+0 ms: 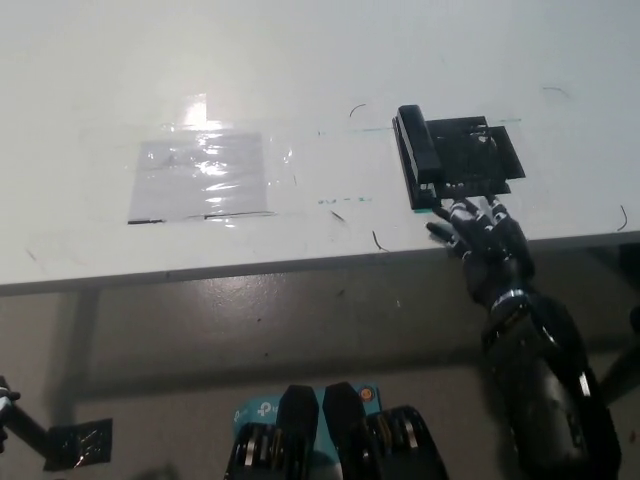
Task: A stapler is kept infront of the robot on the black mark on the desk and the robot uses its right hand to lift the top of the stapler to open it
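The stapler [440, 155] lies on the desk [300, 70] at about two o'clock, long axis running twelve to six; the right hand [485, 245] sits just beside its near end, toward five o'clock, fingers spread and empty; left hand out of view.

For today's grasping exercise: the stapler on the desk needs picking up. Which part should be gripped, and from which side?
Grip the stapler across its long narrow bar, from above, closing on the two long sides. It lies flat, running away from the desk's near edge, so the top is free. The right hand sits at its near end, fingers apart; the black mat adjoins its right side.
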Controlling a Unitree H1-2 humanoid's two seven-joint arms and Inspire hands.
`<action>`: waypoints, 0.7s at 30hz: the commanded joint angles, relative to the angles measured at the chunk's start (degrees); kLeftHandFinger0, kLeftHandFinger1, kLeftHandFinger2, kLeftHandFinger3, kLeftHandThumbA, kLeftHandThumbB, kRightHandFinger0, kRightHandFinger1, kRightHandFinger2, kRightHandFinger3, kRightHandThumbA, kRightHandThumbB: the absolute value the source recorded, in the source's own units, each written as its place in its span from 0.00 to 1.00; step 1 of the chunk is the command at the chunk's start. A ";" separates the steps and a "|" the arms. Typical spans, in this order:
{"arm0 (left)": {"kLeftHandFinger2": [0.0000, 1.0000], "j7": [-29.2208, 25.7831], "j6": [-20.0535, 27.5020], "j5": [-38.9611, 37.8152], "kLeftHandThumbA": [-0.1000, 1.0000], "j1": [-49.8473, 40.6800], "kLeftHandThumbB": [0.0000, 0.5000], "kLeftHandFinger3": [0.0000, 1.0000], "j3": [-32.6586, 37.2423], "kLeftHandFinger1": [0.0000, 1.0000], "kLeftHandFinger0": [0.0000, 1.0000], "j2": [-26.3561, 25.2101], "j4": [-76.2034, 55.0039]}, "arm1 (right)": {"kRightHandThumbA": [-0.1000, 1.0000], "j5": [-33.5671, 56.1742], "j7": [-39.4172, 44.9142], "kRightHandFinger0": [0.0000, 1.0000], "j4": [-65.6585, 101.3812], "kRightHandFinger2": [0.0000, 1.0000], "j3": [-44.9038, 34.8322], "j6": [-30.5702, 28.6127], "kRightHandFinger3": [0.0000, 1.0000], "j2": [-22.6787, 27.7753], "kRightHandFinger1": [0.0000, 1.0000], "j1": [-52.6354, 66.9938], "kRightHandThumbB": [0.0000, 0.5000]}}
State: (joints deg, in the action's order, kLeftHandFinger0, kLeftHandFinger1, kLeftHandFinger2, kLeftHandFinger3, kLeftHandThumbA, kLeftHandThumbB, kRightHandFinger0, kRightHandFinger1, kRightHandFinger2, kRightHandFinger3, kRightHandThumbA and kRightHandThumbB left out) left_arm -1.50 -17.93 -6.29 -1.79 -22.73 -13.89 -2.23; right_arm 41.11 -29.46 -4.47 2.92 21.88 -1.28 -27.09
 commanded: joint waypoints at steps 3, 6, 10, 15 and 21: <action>0.44 0.42 0.69 -0.58 0.55 1.22 0.00 0.69 -0.64 0.18 0.16 -3.14 -2.37 | 0.39 16.72 -7.96 0.53 13.89 0.75 6.41 5.05 1.00 4.19 0.59 -1.56 0.00; 0.44 0.02 0.11 -0.43 0.55 1.32 0.00 0.70 -0.73 0.18 0.16 -2.99 -2.44 | 0.41 17.53 -7.28 0.64 15.46 0.84 5.21 5.05 1.00 6.75 0.67 -1.68 0.00; 0.45 -0.03 0.01 -0.62 0.54 1.17 0.00 0.72 -0.90 0.19 0.18 -3.12 -2.58 | 0.38 17.28 -8.05 0.62 16.65 0.82 0.47 5.05 1.00 8.24 0.65 -2.27 0.00; 0.43 -0.60 -0.57 -0.59 0.54 1.02 0.00 0.68 -1.06 0.19 0.17 -2.98 -2.66 | 0.36 14.71 -8.40 0.56 20.06 0.75 -8.30 5.05 0.98 11.87 0.59 -2.04 0.00; 0.40 -0.60 -0.26 -0.68 0.53 1.16 0.00 0.68 -1.09 0.16 0.16 -2.77 -2.26 | 0.37 6.99 -3.42 0.53 20.55 0.69 -13.65 3.58 0.96 14.39 0.56 0.85 0.00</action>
State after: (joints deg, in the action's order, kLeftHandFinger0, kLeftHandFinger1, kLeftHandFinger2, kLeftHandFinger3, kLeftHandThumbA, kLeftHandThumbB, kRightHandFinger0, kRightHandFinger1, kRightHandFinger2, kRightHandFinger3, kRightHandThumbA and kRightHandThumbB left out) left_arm -1.51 -18.02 -6.37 -1.12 -23.02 -15.27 -2.72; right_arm 52.60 -36.06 13.81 -8.90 26.33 11.63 -26.44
